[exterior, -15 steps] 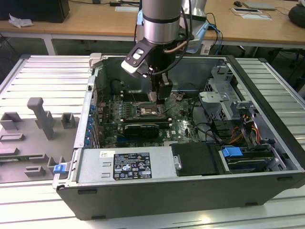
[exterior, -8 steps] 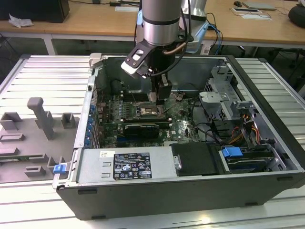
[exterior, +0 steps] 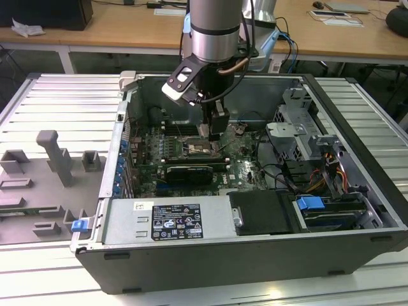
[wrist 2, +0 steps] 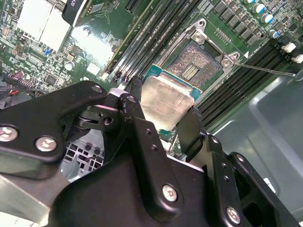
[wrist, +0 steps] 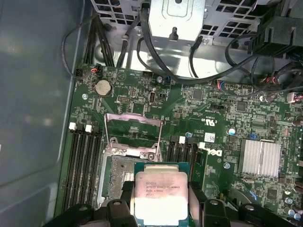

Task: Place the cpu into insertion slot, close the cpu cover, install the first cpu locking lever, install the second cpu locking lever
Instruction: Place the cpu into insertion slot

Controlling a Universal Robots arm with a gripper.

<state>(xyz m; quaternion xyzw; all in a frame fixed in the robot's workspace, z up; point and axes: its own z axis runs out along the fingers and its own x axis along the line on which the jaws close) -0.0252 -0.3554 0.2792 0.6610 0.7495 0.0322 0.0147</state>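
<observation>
Claw (wrist 2: 163, 108), black-fingered, hangs from the arm inside the open computer case (exterior: 191, 255), which lies on its side on the slatted metal worktop (exterior: 51, 95), and it pinches the cpu (wrist 2: 165, 101) by two opposite edges. Within the case the green motherboard (wrist: 213, 104) lies flat, with long dark memory slots (wrist: 83, 161) on either side of the insertion slot (wrist: 120, 175). In the first wrist view the cpu cover (wrist: 135, 118) stands swung up off the slot, leaving its dark contact field bare. In both wrist views the cpu, silvery top up, overlaps one edge of the slot; whether it touches cannot be told. A thin wire lever (wrist 2: 265, 68) juts out beside the slot.
</observation>
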